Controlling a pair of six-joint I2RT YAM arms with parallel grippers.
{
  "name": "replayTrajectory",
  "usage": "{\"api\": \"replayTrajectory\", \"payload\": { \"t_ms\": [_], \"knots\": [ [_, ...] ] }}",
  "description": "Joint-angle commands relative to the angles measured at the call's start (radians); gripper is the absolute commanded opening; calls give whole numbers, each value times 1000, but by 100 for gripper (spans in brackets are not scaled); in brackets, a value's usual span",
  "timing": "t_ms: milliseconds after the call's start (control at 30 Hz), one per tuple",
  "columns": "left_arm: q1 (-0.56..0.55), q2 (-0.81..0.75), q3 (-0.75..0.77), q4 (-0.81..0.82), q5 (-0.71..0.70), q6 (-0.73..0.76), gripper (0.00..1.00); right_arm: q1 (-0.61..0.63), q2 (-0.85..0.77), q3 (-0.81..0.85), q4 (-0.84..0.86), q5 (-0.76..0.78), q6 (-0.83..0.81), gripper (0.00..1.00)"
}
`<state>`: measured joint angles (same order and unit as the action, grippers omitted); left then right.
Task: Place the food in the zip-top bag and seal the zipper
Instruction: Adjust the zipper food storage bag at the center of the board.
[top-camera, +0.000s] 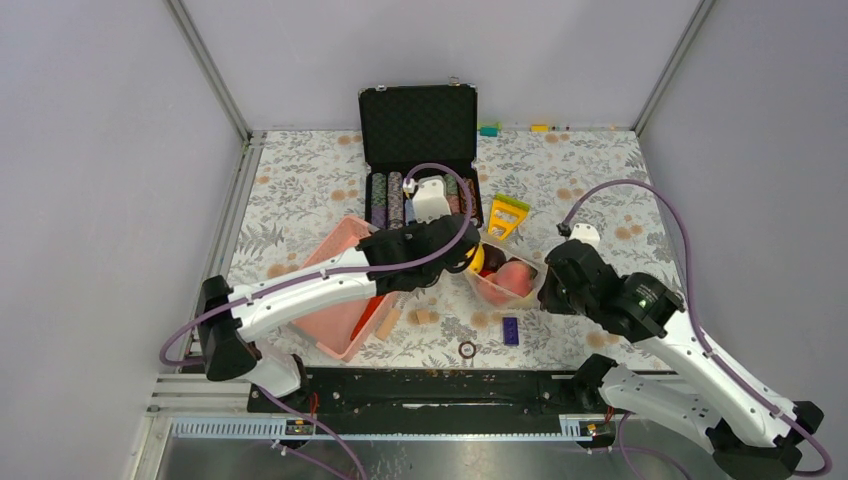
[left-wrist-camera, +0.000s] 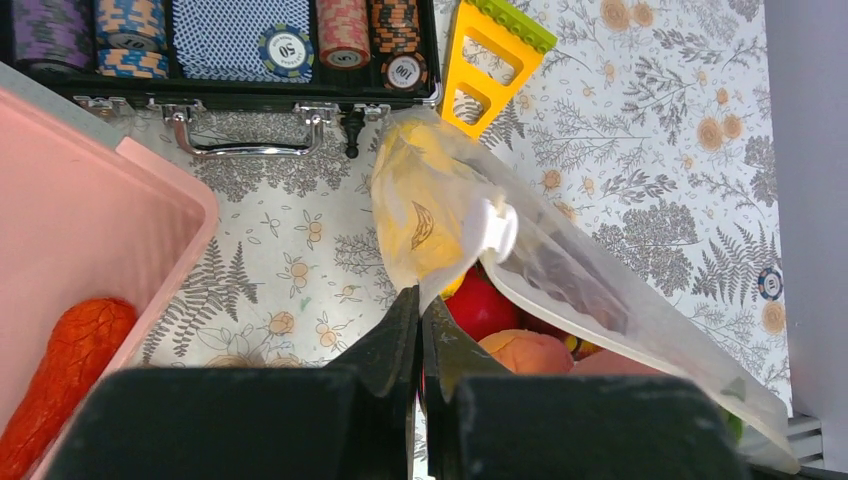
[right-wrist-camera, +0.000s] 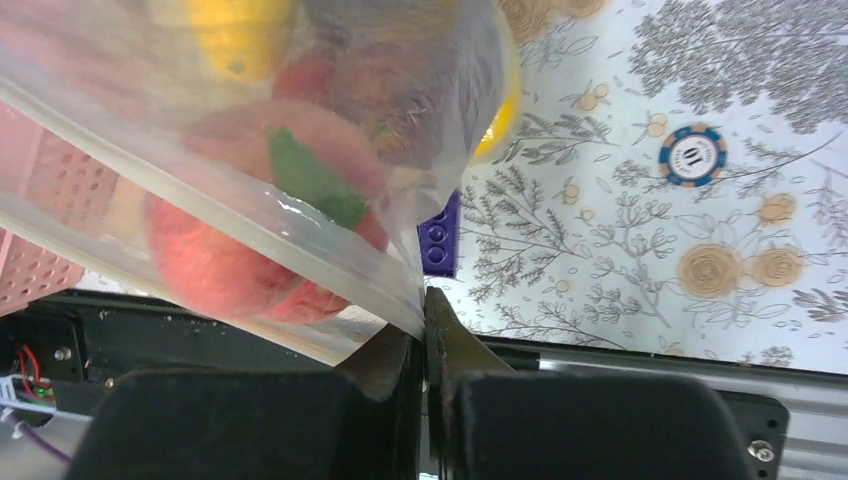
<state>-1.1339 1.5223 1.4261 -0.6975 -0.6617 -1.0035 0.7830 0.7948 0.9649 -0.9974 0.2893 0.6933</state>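
Our left gripper (left-wrist-camera: 420, 305) fills the bottom of its wrist view, its black fingers (left-wrist-camera: 395, 340) pressed together on a fold of clear film. It is pinching one edge of the zip-top bag (left-wrist-camera: 560, 270). Just beyond the tips, inside the bag, we see a yellow piece (left-wrist-camera: 415, 190) of the food, with a red piece (left-wrist-camera: 485, 308) and a peach (left-wrist-camera: 530, 352) below it.

Our right gripper (right-wrist-camera: 425, 312) is likewise clamped on the bag at the opposite edge, where the zipper (right-wrist-camera: 230, 205) runs down as a thick clear strip into the tips. The peach, a green leaf on it, presses against the film just above. We cannot tell whether the zipper is pressed closed along its length.

From above, the bag spans between the two grippers near the middle of the counter (left-wrist-camera: 650, 150).

Left of the left gripper sits the pink basket (left-wrist-camera: 120, 220), with an orange piece (left-wrist-camera: 70, 360) of food lying in it, outside the bag. Beyond the bag stands the open black case (left-wrist-camera: 230, 95) of poker chips, and a yellow-and-green toy (left-wrist-camera: 490, 60) lies just beside the bag's far end. Near the right gripper a purple brick (right-wrist-camera: 443, 240) and a blue chip (right-wrist-camera: 692, 153) rest on the floral cloth. Two tan blocks (top-camera: 425, 316) lie near the basket.
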Motion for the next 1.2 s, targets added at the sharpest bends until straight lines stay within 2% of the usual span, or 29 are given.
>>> {"api": "replayTrajectory", "payload": {
  "t_ms": [0, 167, 300, 467, 600, 767, 833, 900, 1033, 1067, 1167],
  "knots": [
    [20, -96, 20, -21, -89, -14, 0, 7, 43, 127, -75, 152, -36, 0],
    [18, -198, -37, -14, -69, 2, 0, 7, 128, 341, -96, 289, -105, 0],
    [15, -268, -107, 37, -55, 17, 0, 7, 173, 424, -31, 272, -177, 0],
    [15, -275, -134, 38, -57, 9, 0, -1, 238, 412, -18, 239, -212, 0],
    [17, -246, -142, 38, -54, 17, 13, -7, 243, 348, 62, 185, -209, 0],
    [42, -202, -136, 29, 4, 38, 21, -15, 259, 291, 132, 66, -218, 0],
    [46, -198, -134, 32, 27, 62, 30, -19, 272, 286, 134, 46, -223, 0],
    [46, -214, -136, 50, 49, 112, 48, -30, 283, 281, 140, 18, -229, 0],
    [46, -302, -195, 103, 105, 250, 95, -67, 293, 267, 152, -40, -240, 0],
    [46, -333, -231, 106, 101, 262, 98, -79, 291, 263, 153, -53, -243, 0],
    [92, -423, -299, 21, 68, 203, 99, -102, 284, 249, 156, -72, -250, 0]
  ]
}}
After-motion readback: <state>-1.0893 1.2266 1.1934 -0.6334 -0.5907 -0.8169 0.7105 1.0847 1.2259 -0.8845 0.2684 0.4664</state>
